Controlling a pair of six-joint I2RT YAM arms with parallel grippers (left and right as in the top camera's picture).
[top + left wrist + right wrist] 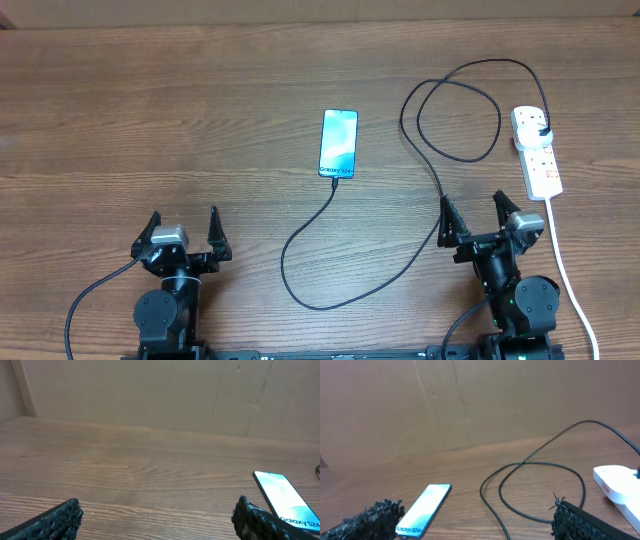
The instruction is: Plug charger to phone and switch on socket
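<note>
Your phone (339, 144) lies flat and screen-up on the worktop, slightly right of the middle and closer to the far edge than to the near one. Its long axis runs from near edge to far edge, leaning a little to the right at the far end. The screen glows blue-teal, with lettering at the near end.

The charger (300, 290), a thin black cable, meets the phone's near short edge. Whether the tip is fully seated is too small to tell. From there it bows toward the near edge, swings right, climbs past your right arm, curls in a wide loop near the far right corner, and ends in a black plug sitting in the socket (537, 152). The socket is a white strip lying along the right edge, its long axis also near to far. Its white cord (565, 265) trails to the near edge. The switch position is not readable.

The surface is brown wood-grain table (150, 110); behind it stands a plain brown wall (150, 390).

Your left gripper (184, 220) sits at the near edge, left of middle, fingers spread wide, holding nothing. Your right gripper (472, 205) sits at the near edge toward the right, also spread wide and empty, with the cable running just beside its left finger.
</note>
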